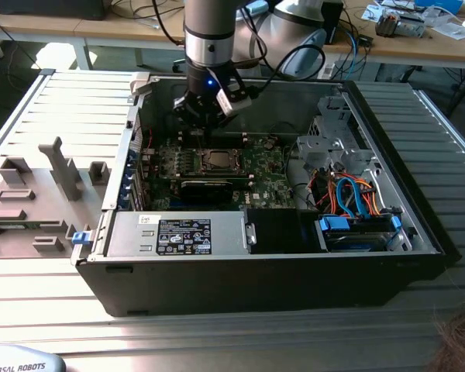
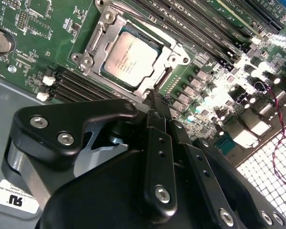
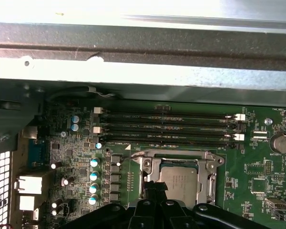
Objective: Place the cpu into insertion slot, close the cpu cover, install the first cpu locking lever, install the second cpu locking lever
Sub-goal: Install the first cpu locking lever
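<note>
Fingers (image 2: 155, 102): pressed together, holding nothing, tips just at the socket's edge.
Cpu (image 2: 129, 59): seated flat in the socket, inside the open computer case (image 1: 418, 225).
Cpu cover (image 2: 174, 57): down around the chip, framing it.
Risk: tips could slide off a lever and scrape the motherboard (image 3: 257, 167) if misaligned.

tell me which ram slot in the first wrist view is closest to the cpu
The slot running right along the cpu cover's edge; the others lie beyond it, toward the case wall.

cpu (image 2: 129, 58): silver-grey, flat in socket | cpu cover (image 2: 169, 64): closed over it
</note>
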Tool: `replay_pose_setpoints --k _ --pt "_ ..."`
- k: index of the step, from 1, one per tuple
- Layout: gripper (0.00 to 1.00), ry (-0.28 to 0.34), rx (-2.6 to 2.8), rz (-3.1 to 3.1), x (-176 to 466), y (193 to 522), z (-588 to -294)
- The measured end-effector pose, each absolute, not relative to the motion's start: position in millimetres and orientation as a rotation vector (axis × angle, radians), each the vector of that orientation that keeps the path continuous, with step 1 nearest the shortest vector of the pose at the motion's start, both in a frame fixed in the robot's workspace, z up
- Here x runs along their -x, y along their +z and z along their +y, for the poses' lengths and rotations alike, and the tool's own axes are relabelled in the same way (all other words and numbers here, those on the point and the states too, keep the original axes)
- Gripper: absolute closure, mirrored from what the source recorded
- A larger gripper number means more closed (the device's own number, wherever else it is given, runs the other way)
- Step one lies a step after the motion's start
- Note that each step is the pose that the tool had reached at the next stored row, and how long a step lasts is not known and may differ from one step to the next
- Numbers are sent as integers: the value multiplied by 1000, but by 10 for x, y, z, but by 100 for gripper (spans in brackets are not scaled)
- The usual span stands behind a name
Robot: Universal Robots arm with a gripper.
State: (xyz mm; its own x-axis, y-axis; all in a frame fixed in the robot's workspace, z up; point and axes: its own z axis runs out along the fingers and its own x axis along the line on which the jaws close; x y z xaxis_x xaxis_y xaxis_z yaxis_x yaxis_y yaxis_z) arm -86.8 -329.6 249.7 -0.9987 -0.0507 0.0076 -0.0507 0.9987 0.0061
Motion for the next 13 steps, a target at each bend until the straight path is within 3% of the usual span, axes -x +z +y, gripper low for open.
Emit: replay_pose_setpoints --k 13 --pt "89 -9 -79 -3133 898 2497 -3296"
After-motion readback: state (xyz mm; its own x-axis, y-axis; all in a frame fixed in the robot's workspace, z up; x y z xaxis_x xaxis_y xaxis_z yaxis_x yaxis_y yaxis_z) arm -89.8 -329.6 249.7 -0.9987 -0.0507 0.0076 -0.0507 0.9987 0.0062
